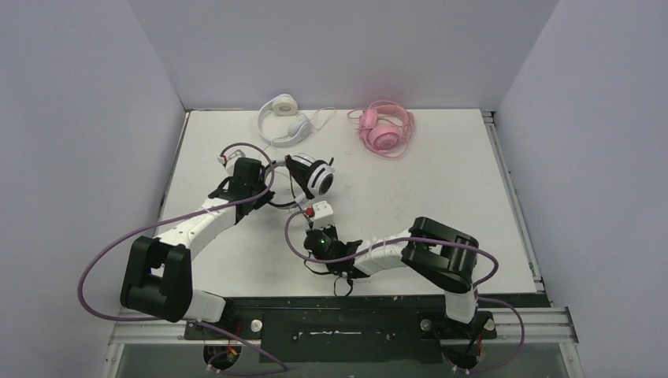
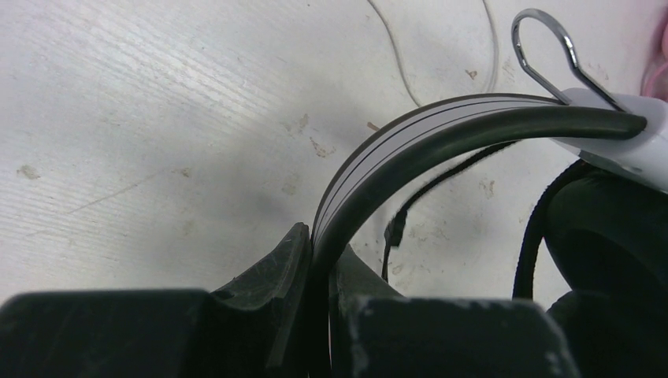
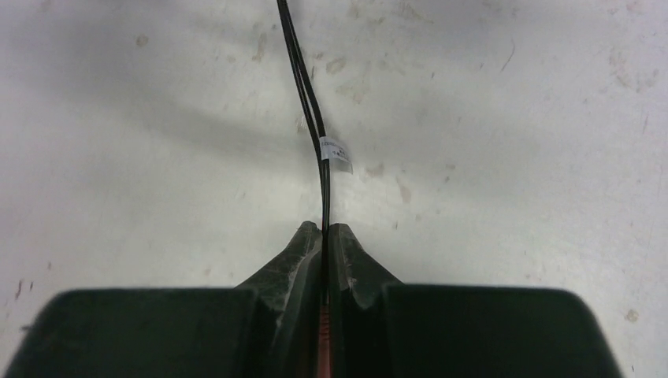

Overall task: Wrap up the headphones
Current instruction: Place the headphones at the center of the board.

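The black-and-white headphones (image 1: 315, 175) lie mid-table, left of centre. My left gripper (image 1: 266, 179) is shut on their headband (image 2: 410, 134), the band pinched between the fingertips (image 2: 321, 248); a black ear cup (image 2: 606, 228) sits at the right of that view. My right gripper (image 1: 315, 246) hangs over the table nearer the front, shut (image 3: 324, 228) on the thin black cable (image 3: 303, 87), which runs doubled away from the fingertips with a small white tag (image 3: 336, 152) on it. The white headphones (image 1: 283, 118) and the pink headphones (image 1: 386, 130) lie at the back.
Grey walls close the table on the left, back and right. The white headphones' thin cable (image 1: 321, 118) trails toward the pink pair. Purple arm cables (image 1: 94, 276) loop beside both arms. A metal rail (image 1: 339, 323) runs along the near edge.
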`<state>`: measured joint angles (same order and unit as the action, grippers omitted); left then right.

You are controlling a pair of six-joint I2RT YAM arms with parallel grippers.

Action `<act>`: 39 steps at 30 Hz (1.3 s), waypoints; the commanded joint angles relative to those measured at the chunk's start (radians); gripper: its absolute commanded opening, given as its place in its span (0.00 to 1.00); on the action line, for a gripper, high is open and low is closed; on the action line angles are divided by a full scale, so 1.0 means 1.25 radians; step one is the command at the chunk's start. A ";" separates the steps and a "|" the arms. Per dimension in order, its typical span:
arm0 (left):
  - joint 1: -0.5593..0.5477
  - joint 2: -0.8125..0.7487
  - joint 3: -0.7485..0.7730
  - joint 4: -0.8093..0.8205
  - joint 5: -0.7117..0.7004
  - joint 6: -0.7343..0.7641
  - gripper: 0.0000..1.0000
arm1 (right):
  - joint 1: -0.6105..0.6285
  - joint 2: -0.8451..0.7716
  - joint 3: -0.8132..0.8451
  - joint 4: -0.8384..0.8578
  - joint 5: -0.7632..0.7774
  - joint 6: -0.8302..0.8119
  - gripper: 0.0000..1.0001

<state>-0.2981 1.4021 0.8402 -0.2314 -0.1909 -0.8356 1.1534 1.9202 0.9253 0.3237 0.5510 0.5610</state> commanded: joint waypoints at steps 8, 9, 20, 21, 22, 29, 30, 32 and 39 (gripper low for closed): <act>0.009 -0.012 -0.066 0.116 -0.117 -0.048 0.00 | 0.057 -0.285 -0.105 -0.066 -0.107 -0.060 0.00; 0.009 -0.010 -0.069 0.122 -0.120 -0.047 0.00 | 0.057 -0.295 -0.100 -0.070 -0.128 -0.075 0.00; -0.027 0.028 -0.096 0.144 -0.139 -0.009 0.00 | -0.054 -0.245 0.135 -0.192 -0.428 -0.149 0.00; -0.034 0.031 -0.099 0.144 -0.146 -0.004 0.00 | -0.062 -0.233 0.160 -0.207 -0.434 -0.162 0.00; -0.042 0.032 -0.100 0.144 -0.153 0.000 0.00 | -0.068 -0.222 0.182 -0.222 -0.447 -0.176 0.00; -0.091 0.024 -0.112 0.166 -0.163 0.031 0.00 | -0.134 -0.092 0.335 -0.326 -0.604 -0.204 0.00; -0.097 0.021 -0.115 0.169 -0.163 0.035 0.00 | -0.140 -0.075 0.352 -0.336 -0.615 -0.211 0.00; -0.105 0.018 -0.121 0.171 -0.157 0.040 0.00 | -0.151 -0.039 0.386 -0.363 -0.621 -0.228 0.00; -0.107 0.006 -0.143 0.168 -0.116 0.035 0.00 | -0.182 0.072 0.471 -0.439 -0.637 -0.247 0.00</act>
<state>-0.4236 1.4513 0.6510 -0.1230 -0.3893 -0.7719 0.9470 1.9675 1.4624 -0.1825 -0.2218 0.2722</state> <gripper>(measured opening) 0.067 0.044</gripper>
